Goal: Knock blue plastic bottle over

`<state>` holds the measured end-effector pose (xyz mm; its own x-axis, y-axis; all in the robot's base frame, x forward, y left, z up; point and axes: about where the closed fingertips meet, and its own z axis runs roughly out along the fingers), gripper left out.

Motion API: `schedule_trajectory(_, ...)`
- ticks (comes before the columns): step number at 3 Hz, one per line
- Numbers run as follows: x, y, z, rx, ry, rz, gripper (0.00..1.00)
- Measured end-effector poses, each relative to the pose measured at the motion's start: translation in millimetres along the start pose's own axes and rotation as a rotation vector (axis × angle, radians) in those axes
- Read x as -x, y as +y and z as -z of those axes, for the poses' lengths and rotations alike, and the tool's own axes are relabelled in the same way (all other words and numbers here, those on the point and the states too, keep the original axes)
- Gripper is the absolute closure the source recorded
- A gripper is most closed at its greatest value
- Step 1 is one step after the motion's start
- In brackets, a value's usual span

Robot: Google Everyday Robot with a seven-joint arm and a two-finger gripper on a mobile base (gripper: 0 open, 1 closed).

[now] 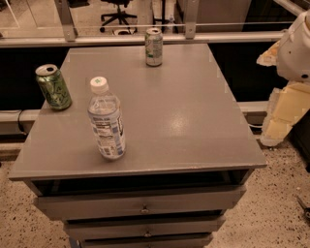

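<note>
The blue plastic bottle (106, 121) stands upright near the front left of the grey cabinet top (184, 116). It is clear, with a white screw cap and a white-blue label. My gripper is in view. It and a white rounded part of my arm (295, 46) show at the right edge, beyond the cabinet and well away from the bottle.
A green soda can (53, 87) stands at the left edge, and a pale silver-green can (154, 47) at the back middle. The cabinet has drawers (145, 203) below. My cream-coloured gripper is to the right. A rail (145, 38) and an office chair (116, 12) lie behind.
</note>
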<state>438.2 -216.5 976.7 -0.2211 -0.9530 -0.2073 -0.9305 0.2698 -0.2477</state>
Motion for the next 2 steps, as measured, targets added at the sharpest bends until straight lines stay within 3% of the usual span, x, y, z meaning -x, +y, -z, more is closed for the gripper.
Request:
schedule_trajectory(1, 0.0, 0.0, 0.0, 0.0, 0.0, 0.0, 0.0)
schedule_trajectory(2, 7.0, 2.7, -8.6, 0.01, -0.074, -0.005, 0.0)
